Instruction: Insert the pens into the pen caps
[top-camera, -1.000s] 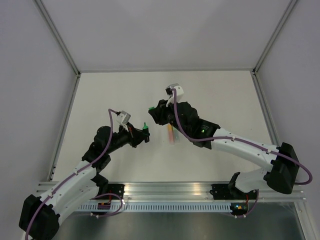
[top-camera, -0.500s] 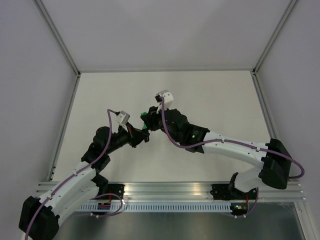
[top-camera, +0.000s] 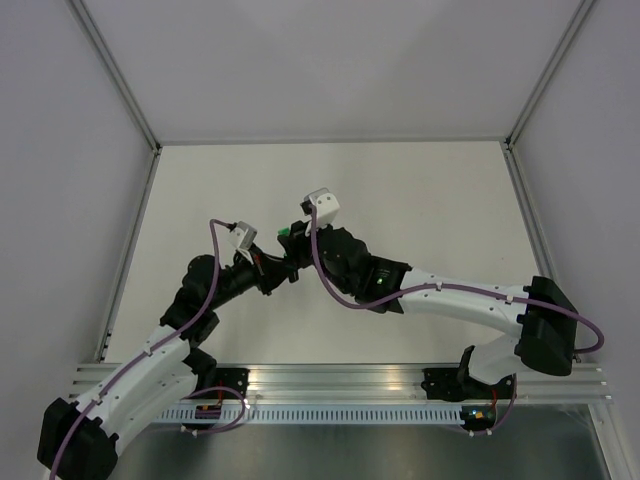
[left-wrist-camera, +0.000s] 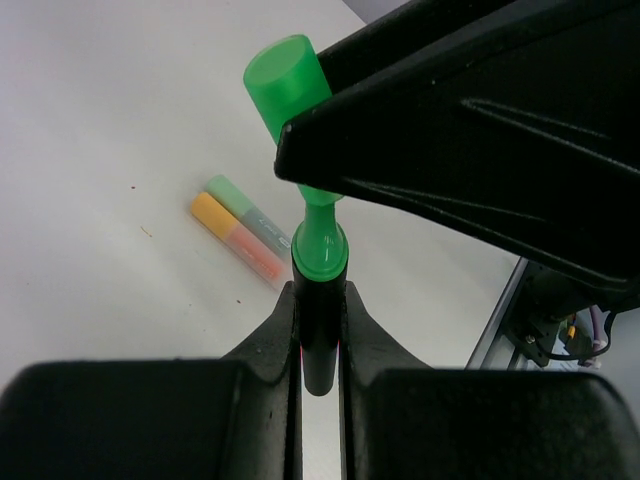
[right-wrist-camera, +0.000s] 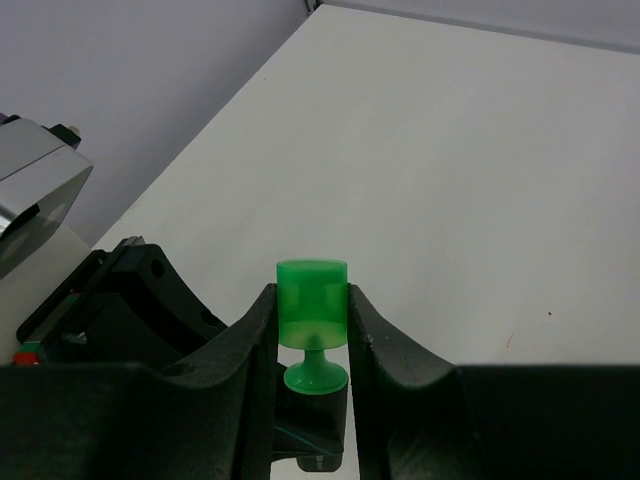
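one: both end effectors busy?
two: yes. the left end effector (left-wrist-camera: 320, 312) is clamped on the dark pen (left-wrist-camera: 318, 345), held upright off the worktop (left-wrist-camera: 120, 150). the right end effector (right-wrist-camera: 312, 305) pinches the green cap (right-wrist-camera: 312, 295) right over the pen's green tip (left-wrist-camera: 320, 245).
one: handling?
two: light, stiff, slick plastic, i'd judge. hold the barrel low, the cap by its sides, and push straight.

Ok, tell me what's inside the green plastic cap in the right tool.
The dark-bodied pen's green nib reaches the green plastic cap's mouth; anything deeper is hidden.
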